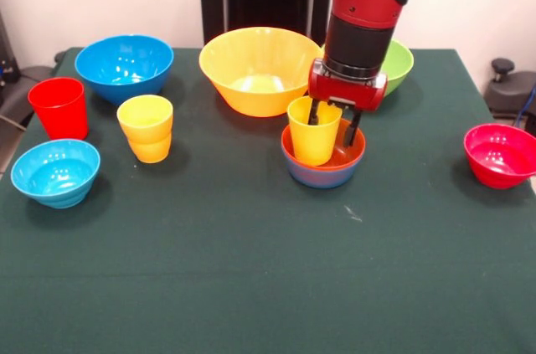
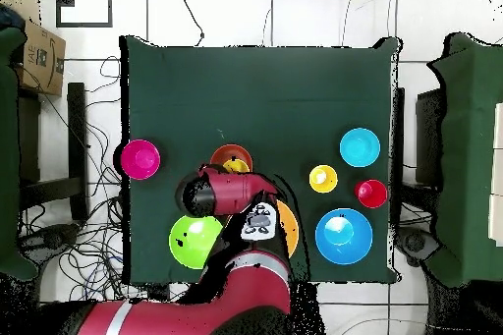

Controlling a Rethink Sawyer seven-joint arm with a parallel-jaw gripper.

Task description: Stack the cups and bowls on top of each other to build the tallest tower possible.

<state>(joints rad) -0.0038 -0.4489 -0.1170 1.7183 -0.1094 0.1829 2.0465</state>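
Since size sets the order, start with the large yellow-orange bowl [image 1: 260, 68] at the far middle of the green table [image 1: 268, 287], upright and empty. Next comes the blue bowl [image 1: 124, 64] at far left in the front view, then the lime green bowl [image 1: 400, 64], half hidden behind the arm. Smaller are the crimson bowl [image 1: 501, 154] alone at the right edge and the light-blue bowl [image 1: 55, 171] at near left. At centre, an orange-red bowl [image 1: 345, 158] sits nested in a small blue bowl [image 1: 322, 178], and a yellow cup [image 1: 313, 131] stands upright inside them: 3 pieces, the start of the tower. The gripper [image 1: 332, 123] has 1 dark finger inside the cup's mouth and 1 outside its wall, but it is wide open, not closed on the rim. Smallest are the loose cups: a yellow cup and a red cup [image 1: 59, 107], both at left.

All look like light, stiff, glossy plastic, likely slippery; thin rims suit a pinch with 1 finger inside, 1 outside. Light pieces may tip or cling when released.
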